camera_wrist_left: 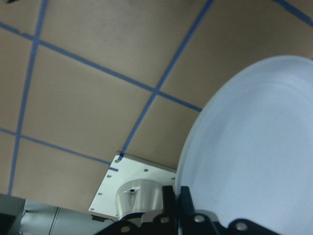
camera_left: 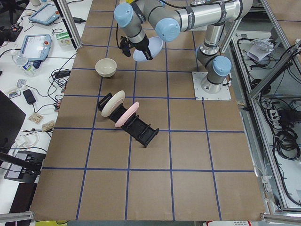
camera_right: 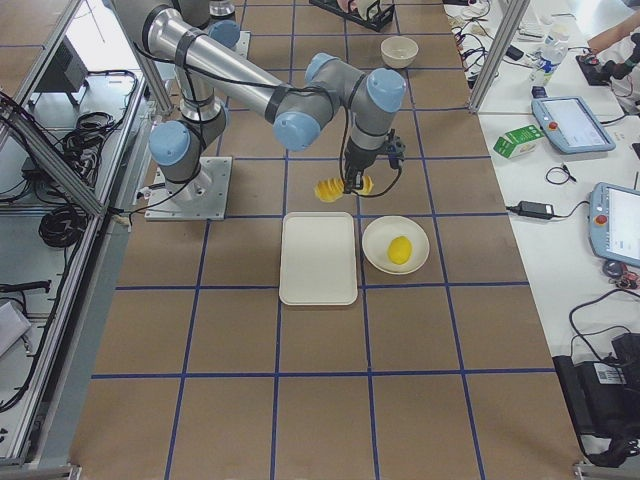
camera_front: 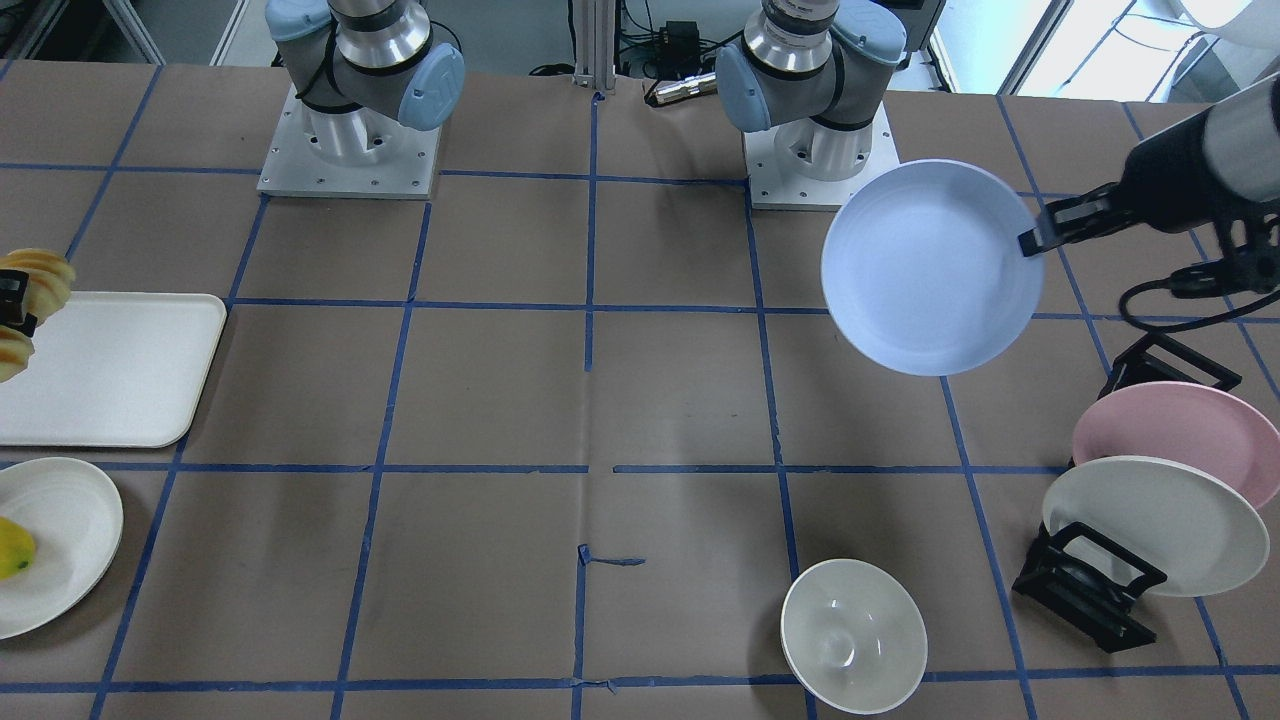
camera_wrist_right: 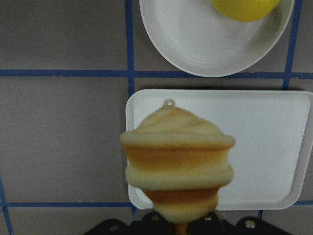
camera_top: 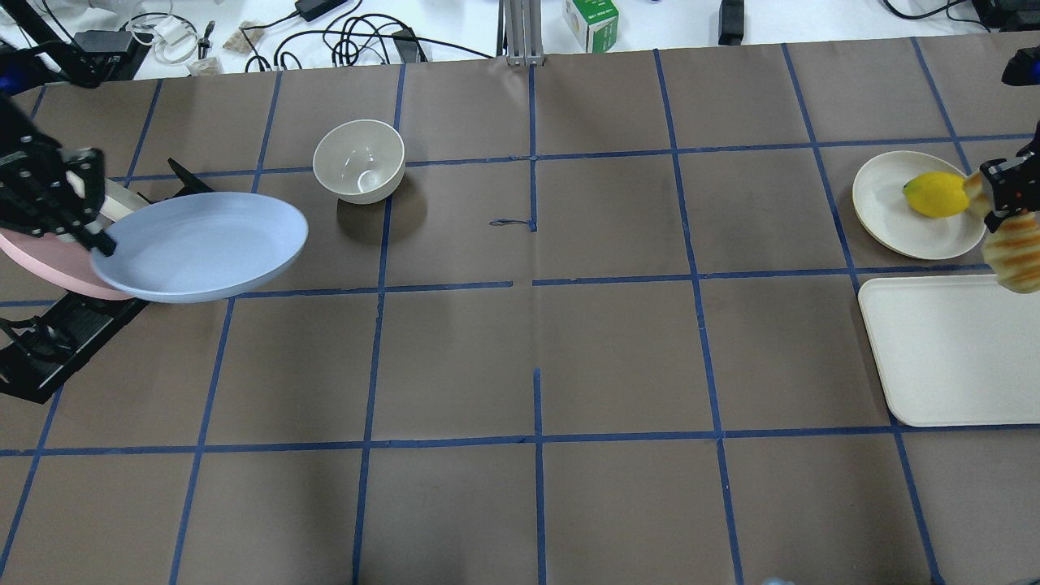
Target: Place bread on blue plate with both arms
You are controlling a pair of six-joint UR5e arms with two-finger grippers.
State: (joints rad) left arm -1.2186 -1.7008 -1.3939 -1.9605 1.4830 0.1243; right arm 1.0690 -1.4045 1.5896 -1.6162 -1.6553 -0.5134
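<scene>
The blue plate hangs tilted in the air above the table. My left gripper is shut on its rim. The plate also shows in the overhead view and covers the right part of the left wrist view. The bread, a short row of yellow-orange slices, is held in my right gripper, which is shut on it. It hangs above the far edge of a white tray. The front view shows it at the left edge. The two arms are far apart, at opposite ends of the table.
A cream plate with a yellow fruit lies beside the tray. A white bowl stands near the blue plate. A black rack holds a pink plate and a cream plate below the left gripper.
</scene>
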